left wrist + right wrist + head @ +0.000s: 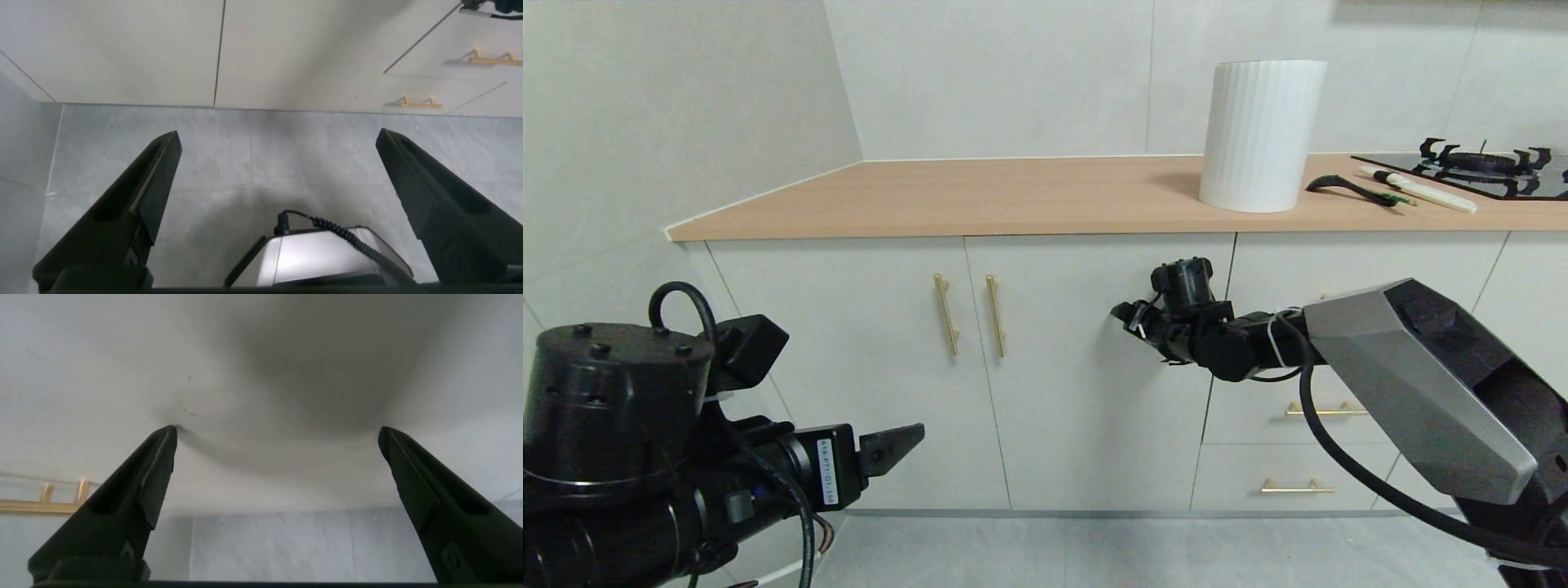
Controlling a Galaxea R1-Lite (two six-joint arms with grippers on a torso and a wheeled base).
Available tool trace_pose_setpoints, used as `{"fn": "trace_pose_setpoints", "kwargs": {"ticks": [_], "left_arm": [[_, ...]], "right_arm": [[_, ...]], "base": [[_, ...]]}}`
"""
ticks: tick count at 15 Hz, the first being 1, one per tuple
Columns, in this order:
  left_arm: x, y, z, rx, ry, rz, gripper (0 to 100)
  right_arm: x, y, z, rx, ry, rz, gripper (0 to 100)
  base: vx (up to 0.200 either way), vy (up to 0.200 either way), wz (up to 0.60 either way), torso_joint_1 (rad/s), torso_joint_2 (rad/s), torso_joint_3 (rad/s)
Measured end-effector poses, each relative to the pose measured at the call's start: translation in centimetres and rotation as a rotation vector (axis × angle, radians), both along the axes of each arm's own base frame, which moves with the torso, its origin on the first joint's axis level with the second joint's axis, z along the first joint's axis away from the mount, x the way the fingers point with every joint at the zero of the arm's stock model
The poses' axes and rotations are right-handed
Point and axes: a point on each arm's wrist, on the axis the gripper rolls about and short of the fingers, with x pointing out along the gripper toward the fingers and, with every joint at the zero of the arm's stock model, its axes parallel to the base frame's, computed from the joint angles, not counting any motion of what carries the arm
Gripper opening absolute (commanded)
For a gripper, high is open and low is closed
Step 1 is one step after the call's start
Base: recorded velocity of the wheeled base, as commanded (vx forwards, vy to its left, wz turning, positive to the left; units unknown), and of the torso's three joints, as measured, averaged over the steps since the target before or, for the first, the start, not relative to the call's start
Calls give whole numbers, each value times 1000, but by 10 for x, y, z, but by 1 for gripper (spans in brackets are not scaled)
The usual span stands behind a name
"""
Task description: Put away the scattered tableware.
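Note:
On the wooden countertop [1013,196] stands a tall white ribbed container [1262,135]. To its right lie a black spoon [1343,188] and a long white utensil [1421,192], with a thin green piece between them. My right gripper [1127,314] [278,433] is open and empty, held close to a white cabinet door [1094,367] below the counter, well under the tableware. My left gripper [890,449] [278,140] hangs low at the left, open and empty, over the grey floor [270,163].
A black gas hob [1486,167] sits at the counter's far right. Two vertical gold door handles [943,314] [995,314] are left of the right gripper. Gold drawer handles [1327,411] [1297,488] lie behind the right arm. Walls close off the left and back.

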Motion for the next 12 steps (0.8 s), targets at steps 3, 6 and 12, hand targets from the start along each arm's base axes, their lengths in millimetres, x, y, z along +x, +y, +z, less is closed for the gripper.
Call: {"fn": "trace_pose_setpoints", "kwargs": {"ticks": [3,6,12], "left_arm": [[0,0,0,0,0,0,100],[0,0,0,0,0,1,100],[-2,2,5,-14,-30,-1,100]], "right_arm": [[6,-3,-5,-8,-1,-23,100],[7,-5,-6,-9,3,-28,100],[-45,-25,35,-4,62,87,100]], "base": [[0,0,0,0,0,0],[0,0,0,0,0,0],[0,0,0,0,0,0]]}}
